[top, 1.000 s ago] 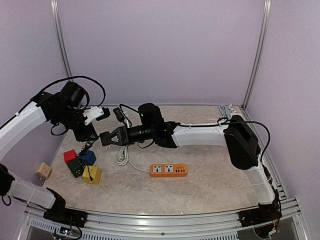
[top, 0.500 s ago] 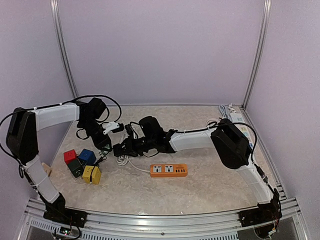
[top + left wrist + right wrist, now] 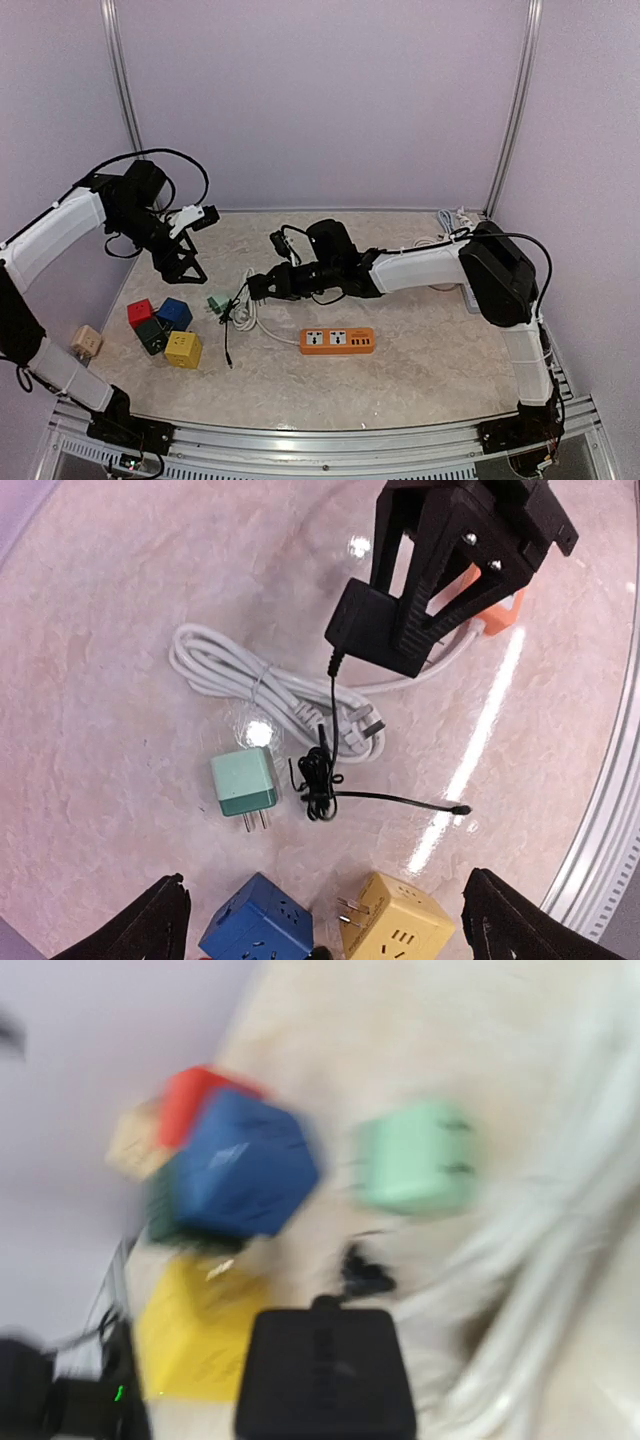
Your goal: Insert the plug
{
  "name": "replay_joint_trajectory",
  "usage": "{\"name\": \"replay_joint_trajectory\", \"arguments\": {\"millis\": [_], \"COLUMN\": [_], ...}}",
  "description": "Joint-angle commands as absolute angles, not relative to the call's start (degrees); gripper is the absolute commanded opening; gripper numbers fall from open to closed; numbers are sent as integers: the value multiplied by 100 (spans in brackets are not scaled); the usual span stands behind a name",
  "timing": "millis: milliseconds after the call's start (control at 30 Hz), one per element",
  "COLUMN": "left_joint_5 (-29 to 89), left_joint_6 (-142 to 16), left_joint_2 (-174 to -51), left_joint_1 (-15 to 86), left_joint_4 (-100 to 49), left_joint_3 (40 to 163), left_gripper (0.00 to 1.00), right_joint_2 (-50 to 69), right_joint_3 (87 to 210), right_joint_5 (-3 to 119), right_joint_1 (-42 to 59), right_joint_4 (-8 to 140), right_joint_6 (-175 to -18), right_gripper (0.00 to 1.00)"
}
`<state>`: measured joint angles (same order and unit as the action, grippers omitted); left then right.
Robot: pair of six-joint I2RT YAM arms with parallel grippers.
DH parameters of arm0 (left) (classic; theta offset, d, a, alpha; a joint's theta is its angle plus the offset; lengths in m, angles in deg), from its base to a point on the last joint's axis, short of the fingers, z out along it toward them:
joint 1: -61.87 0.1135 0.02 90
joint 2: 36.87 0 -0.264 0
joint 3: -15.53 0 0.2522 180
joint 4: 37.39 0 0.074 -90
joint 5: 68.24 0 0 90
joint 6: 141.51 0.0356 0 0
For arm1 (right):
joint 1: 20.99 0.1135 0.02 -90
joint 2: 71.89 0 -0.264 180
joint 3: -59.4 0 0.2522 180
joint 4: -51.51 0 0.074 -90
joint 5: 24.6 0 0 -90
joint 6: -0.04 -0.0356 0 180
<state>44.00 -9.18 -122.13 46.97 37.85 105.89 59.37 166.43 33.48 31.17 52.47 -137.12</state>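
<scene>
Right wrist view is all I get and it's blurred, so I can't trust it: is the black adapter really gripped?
Observer: Yes. The left wrist view shows the right gripper closed on the black adapter.
Operator: Where's the power strip? It isn't in my frame.
Observer: The orange power strip lies sockets-up on the table, nearer the arm bases than the gripper, not touching the adapter.
</scene>
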Motion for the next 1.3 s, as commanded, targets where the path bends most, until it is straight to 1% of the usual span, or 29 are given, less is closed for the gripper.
{"name": "replay_joint_trajectory", "arguments": {"millis": [0, 100, 200, 300, 400, 467, 567, 667, 800, 1100, 1167, 1233, 1267], "left_joint_5": [5576, 6027, 6379, 6540, 6632, 6569, 6408, 5996, 5730, 5837, 5756, 5649, 5614], "left_joint_6": [-739, -965, -1253, -1591, -1565, -1531, -1534, -1609, -1681, -1897, -1836, -1763, -1725], "left_joint_2": [-11240, -10622, -10298, -10299, -10303, -10338, -10362, -10324, -10276, -10509, -10499, -10492, -10478], "left_joint_1": [4793, 4731, 4666, 4547, 4276, 4045, 3783, 3625, 3621, 3322, 3287, 3286, 3291], "left_joint_4": [4451, 4112, 4063, 4047, 4321, 4458, 4506, 4209, 3903, 3458, 3409, 3411, 3426], "left_joint_3": [10896, 10727, 10906, 11332, 11781, 11891, 11739, 11474, 11398, 11089, 10945, 10871, 10853], "left_gripper": [93, 93, 94, 95, 95, 96, 96, 96, 96, 95, 93, 86, 81], "right_joint_2": [4205, 3610, 3363, 3252, 3203, 3179, 3141, 3077, 2963, 2876, 2853, 2825, 2808], "right_joint_3": [15696, 15117, 14967, 15042, 15231, 15320, 15384, 15377, 15384, 15353, 15352, 15340, 15327], "right_joint_5": [3176, 3170, 3088, 3049, 3145, 3156, 3185, 3185, 3135, 3118, 3083, 3084, 3090], "right_joint_1": [3452, 3573, 3641, 3731, 3811, 3844, 3851, 3861, 3917, 3948, 3950, 3950, 3955], "right_joint_4": [3694, 2888, 2446, 2353, 2524, 2545, 2574, 2616, 2797, 2666, 2646, 2675, 2696], "right_joint_6": [-11841, -11352, -11186, -10996, -10806, -10774, -10764, -10707, -10512, -10578, -10600, -10587, -10569], "right_gripper": [0, 0, 0, 0, 0, 0, 0, 0, 0, 0, 0, 0, 0]}}
